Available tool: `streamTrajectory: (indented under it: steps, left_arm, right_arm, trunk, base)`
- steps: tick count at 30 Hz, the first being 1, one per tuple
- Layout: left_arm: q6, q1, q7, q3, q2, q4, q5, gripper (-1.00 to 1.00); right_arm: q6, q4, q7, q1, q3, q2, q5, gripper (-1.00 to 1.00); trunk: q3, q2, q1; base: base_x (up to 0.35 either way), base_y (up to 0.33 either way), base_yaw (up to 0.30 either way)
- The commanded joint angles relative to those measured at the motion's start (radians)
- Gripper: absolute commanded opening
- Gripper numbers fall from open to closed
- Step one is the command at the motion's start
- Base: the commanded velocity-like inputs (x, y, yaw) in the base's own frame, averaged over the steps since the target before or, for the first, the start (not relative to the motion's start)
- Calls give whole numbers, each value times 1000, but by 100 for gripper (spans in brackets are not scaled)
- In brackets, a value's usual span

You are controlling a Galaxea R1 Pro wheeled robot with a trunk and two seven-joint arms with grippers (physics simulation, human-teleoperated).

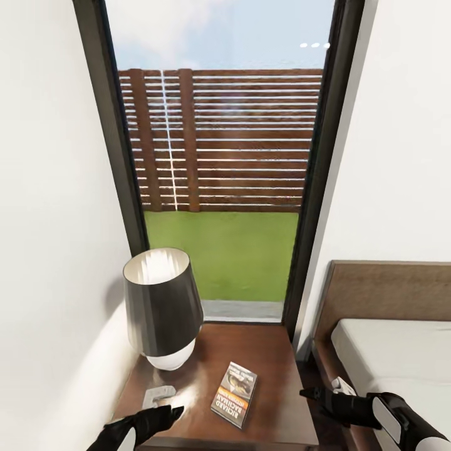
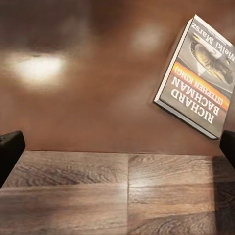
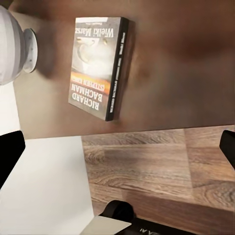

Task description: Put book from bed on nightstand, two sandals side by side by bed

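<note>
The book (image 1: 235,394) lies flat on the nightstand (image 1: 275,357), cover up, to the right of a lamp. Its orange band and white lettering show in the left wrist view (image 2: 198,78) and in the right wrist view (image 3: 98,68). My left gripper (image 1: 169,413) hovers open at the nightstand's front left, a short way from the book. At the front right, between nightstand and bed (image 1: 394,351), my right gripper (image 1: 313,398) is open and holds nothing. Both wrist views show the fingertips (image 2: 10,152) (image 3: 10,152) spread wide. The sandals are out of view.
A black-shaded lamp (image 1: 164,313) with a white base stands on the nightstand's left, a pale part of my left gripper in front of it. A tall window (image 1: 219,156) rises behind. White walls close in on both sides. Wood-plank floor (image 2: 122,196) lies before the nightstand.
</note>
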State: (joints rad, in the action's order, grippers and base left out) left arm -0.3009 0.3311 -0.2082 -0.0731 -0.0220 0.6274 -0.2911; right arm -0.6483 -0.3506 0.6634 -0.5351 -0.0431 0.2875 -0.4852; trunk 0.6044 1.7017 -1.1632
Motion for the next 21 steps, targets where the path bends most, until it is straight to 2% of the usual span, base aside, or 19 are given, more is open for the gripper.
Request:
streamTrajectory:
  steps: [1,9,10,12,13,15,16,18,20,21]
  left_arm:
    - [0,0,1,-4,-1,-5,-8,100]
    - [12,0,12,-3,-1,-18,-8,100]
    - [38,0,70,-4,0,-39,-8,100]
    - [66,0,111,-6,5,-69,-7,100]
    - [102,0,140,-7,14,-104,-7,100]
    - [148,0,158,-8,22,-146,-7,100]
    - [165,0,163,-8,24,-163,-7,100]
    - [184,0,168,-9,27,-200,-7,100]
    - [206,1,170,-9,37,-249,-6,100]
    - [211,0,171,-9,40,-259,-6,100]
  right_arm:
    - [-5,-1,-1,0,-4,1,-7,100]
    - [8,1,-1,1,-6,1,-6,100]
    - [81,3,-1,2,-6,1,-3,100]
    - [135,4,-1,4,-6,1,10,100]
    - [180,13,-2,5,-6,0,41,100]
    - [230,61,-2,5,-6,-1,110,100]
    - [258,99,-3,6,-6,-1,148,100]
    - [368,207,-3,6,-6,-5,217,100]
    - [516,322,-5,6,-6,-8,255,100]
    - [539,340,-5,6,-6,-9,259,100]
  trunk:
    - [-2,-7,4]
    - [-27,-63,35]
    - [-30,-70,39]
    - [-37,-84,46]
    - [-40,-91,50]
    - [-46,-105,58]
    - [-49,-112,62]
    - [-55,-126,69]
    - [-62,-140,77]
    - [-65,-147,81]
  base:
    - [0,0,0]
    - [0,0,0]
    - [0,0,0]
    - [0,0,0]
    - [0,0,0]
    - [0,0,0]
    - [0,0,0]
    - [0,0,0]
    - [0,0,0]
    - [0,0,0]
